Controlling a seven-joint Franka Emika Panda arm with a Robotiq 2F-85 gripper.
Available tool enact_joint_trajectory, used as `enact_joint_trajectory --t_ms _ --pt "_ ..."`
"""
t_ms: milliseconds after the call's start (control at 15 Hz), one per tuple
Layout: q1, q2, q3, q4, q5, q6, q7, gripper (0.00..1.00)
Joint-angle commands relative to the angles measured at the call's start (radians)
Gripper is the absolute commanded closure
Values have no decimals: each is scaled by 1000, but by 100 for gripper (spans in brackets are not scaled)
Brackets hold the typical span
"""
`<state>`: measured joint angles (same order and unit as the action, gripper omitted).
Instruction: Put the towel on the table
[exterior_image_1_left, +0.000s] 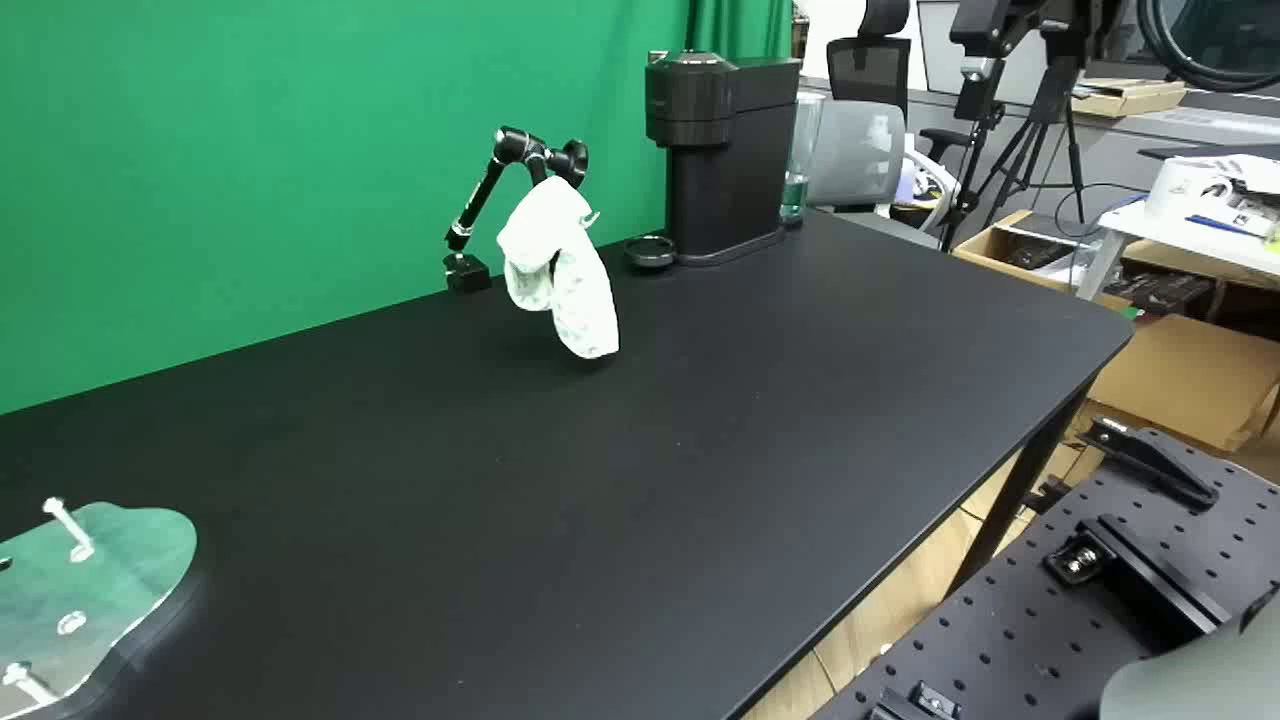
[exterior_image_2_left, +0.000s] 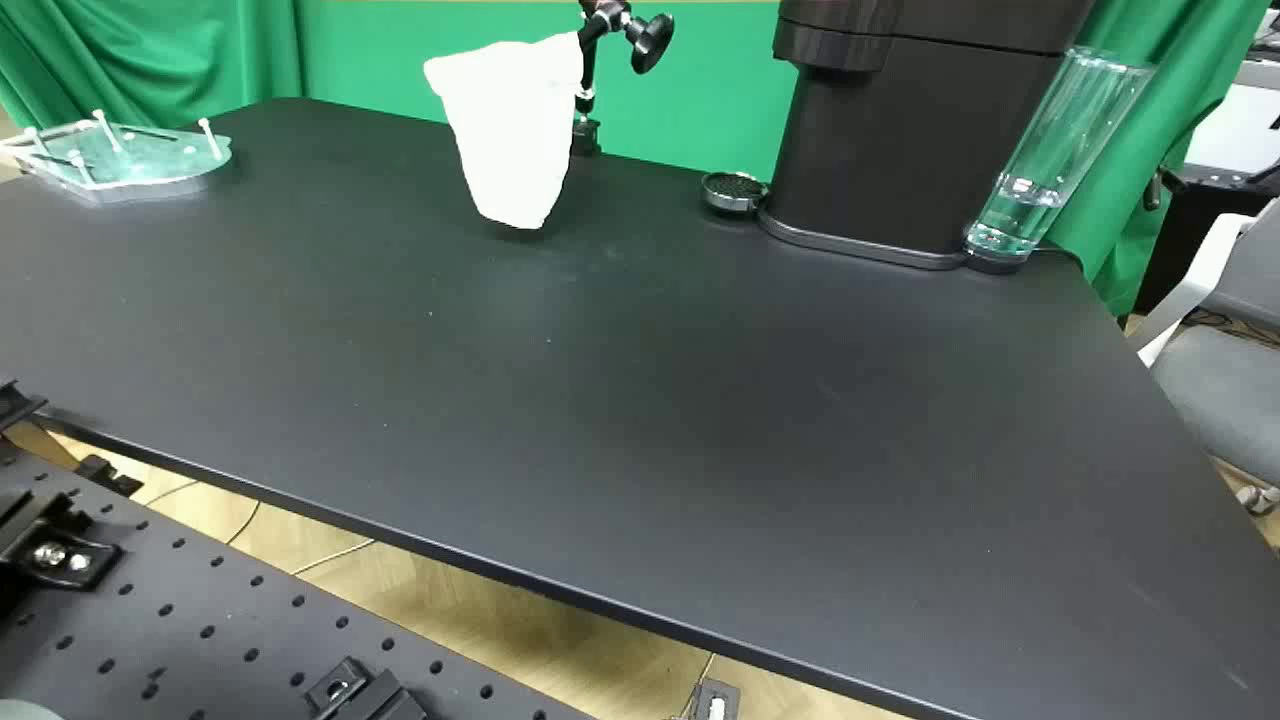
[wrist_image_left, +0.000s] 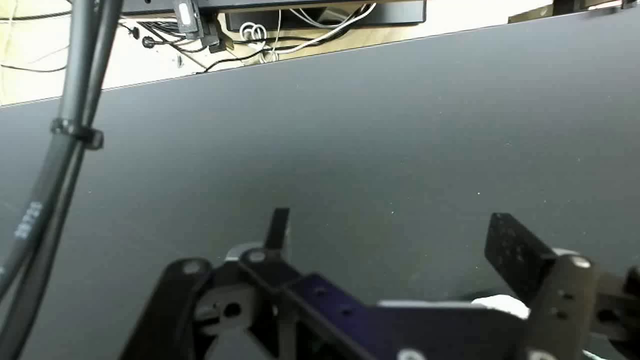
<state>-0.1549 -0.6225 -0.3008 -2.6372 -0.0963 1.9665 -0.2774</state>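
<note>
Wrist view shows your gripper (wrist_image_left: 390, 220) spread wide and holding nothing, presumably to straddle a fold. In both exterior views the white towel (exterior_image_1_left: 570, 265) hangs, apparently draped on the black jointed stand (exterior_image_1_left: 478, 203), likely to keep it raised for grasping; whether its tip touches the table (exterior_image_1_left: 750, 450), I cannot tell.

In the wrist view we hold our gripper (wrist_image_left: 390, 214) above the bench (wrist_image_left: 350, 150), its two fingers (wrist_image_left: 515, 250) spread wide, the surface showing between their tips. One finger stands almost edge-on; the other shows its broad dark face. Our paired cables (wrist_image_left: 79, 55), bound by a clip (wrist_image_left: 77, 132), cross in front of the bench's edge at left. In an exterior view our gripper (exterior_image_1_left: 1012, 108) appears at the top, fingers downward, above the bench's short right-hand edge; whether over it or beyond, we cannot tell.
</note>
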Motion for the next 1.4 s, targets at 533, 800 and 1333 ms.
enact_joint_trajectory --t_ms 533,800,1333 --pt "-13 10 12 1 8 -1 -9 0" --pt "-15 22 24 3 1 14 13 0" --pt "21 75 86 -12 2 200 89 0"
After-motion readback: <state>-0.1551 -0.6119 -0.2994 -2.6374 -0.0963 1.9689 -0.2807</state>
